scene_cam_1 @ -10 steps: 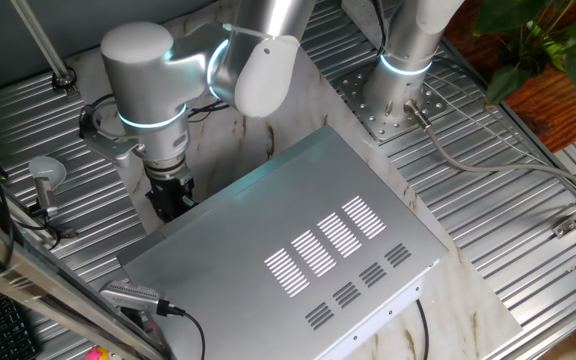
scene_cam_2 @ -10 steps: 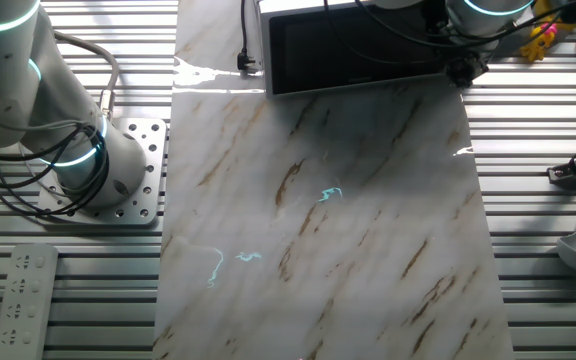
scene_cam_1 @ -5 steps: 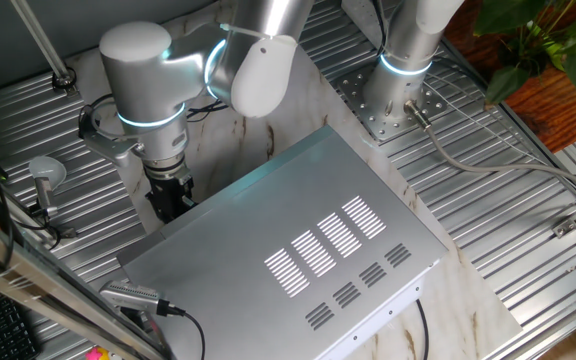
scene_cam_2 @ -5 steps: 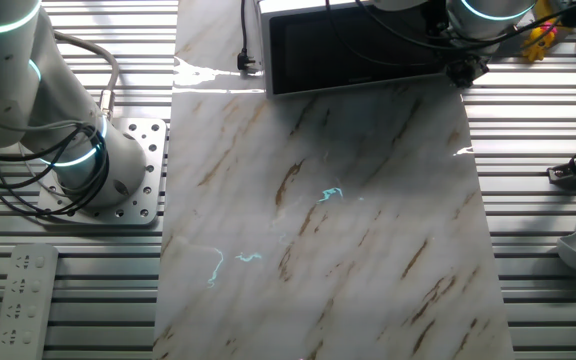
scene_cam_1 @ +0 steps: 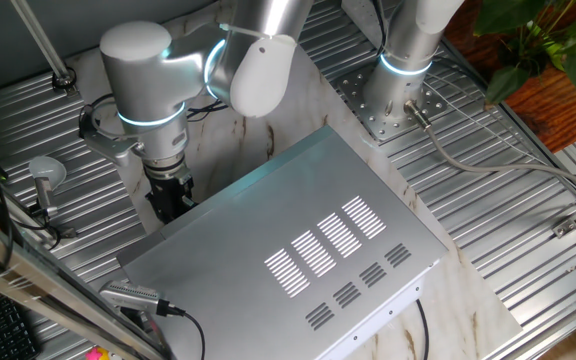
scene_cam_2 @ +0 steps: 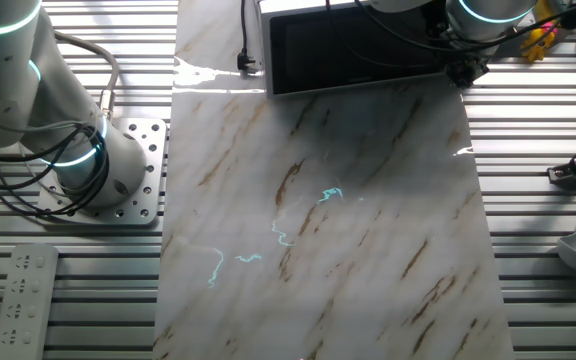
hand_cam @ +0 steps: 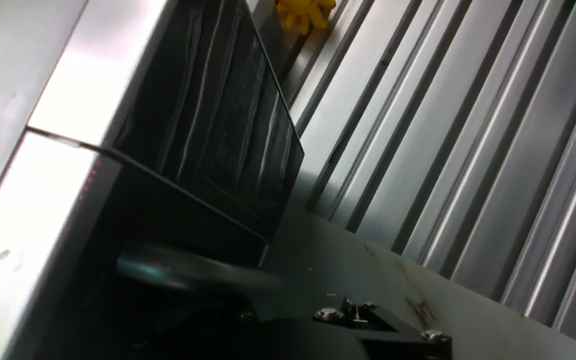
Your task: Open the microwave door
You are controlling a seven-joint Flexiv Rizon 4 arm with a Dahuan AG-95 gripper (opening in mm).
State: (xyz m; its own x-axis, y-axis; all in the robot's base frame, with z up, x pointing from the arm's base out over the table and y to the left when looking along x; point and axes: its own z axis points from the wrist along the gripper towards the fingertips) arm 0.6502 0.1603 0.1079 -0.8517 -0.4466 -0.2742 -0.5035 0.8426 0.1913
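plainly the microwave door looks black, glassy (dim reflections).

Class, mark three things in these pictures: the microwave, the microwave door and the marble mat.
microwave (scene_cam_1: 298, 225): one fixed view, on its slotted silver top panel.
microwave door (scene_cam_2: 353, 52): the other fixed view, on its dark glass face.
marble mat (scene_cam_2: 348, 240): the other fixed view, on a bare veined patch.

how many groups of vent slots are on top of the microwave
8 on the microwave top: four larger groups in a diagonal row, and four smaller ones in a parallel row nearer the rear edge. Other faces may hide more.
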